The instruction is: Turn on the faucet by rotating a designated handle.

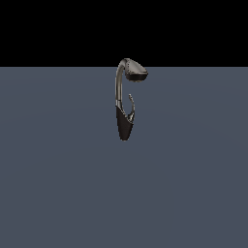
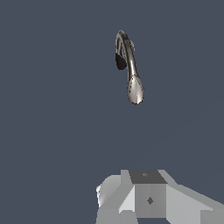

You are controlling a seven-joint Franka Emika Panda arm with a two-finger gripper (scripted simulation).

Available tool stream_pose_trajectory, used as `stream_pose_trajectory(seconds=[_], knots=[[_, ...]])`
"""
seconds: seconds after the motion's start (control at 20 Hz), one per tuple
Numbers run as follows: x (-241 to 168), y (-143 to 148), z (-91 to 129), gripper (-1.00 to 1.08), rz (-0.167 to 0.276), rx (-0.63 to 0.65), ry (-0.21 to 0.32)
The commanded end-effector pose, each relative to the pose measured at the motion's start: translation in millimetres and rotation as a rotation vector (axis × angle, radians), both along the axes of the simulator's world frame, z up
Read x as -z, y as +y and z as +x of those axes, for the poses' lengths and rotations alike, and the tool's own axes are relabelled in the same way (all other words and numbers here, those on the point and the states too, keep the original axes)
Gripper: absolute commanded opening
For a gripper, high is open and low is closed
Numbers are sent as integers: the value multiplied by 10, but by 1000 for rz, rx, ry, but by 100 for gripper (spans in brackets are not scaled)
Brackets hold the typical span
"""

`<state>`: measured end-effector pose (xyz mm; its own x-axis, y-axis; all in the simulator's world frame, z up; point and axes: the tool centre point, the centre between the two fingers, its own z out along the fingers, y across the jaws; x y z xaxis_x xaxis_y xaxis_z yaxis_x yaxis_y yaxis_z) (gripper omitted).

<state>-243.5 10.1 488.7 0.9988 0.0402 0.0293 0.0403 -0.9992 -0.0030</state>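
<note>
Sitting well apart frm hand [image 2: 144, 197]: faucet [image 2: 130, 65].

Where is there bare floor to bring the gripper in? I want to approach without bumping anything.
All round the faucet the grey floor is bare, on both sides and in front. The only tight spot is between the neck and the handle.

Flat, dim, even render light; no cast shadows on the worktop [image 1: 58, 184]. Soft highlights glinted on the faucet [image 1: 127, 104] neck and spout head. Both views were sharp, slightly pixelated, no edge distortion.
</note>
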Motion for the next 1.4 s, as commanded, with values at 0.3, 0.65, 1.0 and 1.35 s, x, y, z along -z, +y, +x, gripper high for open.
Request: stream_pose_trajectory(seconds=[0.3, 0.65, 1.0, 1.35], knots=[[49, -149, 52, -100, 3, 39, 7], [68, -203, 72, -100, 5, 53, 10], [87, -182, 195, -100, 30, 91, 28], [147, -138, 469, -100, 82, 173, 67]])
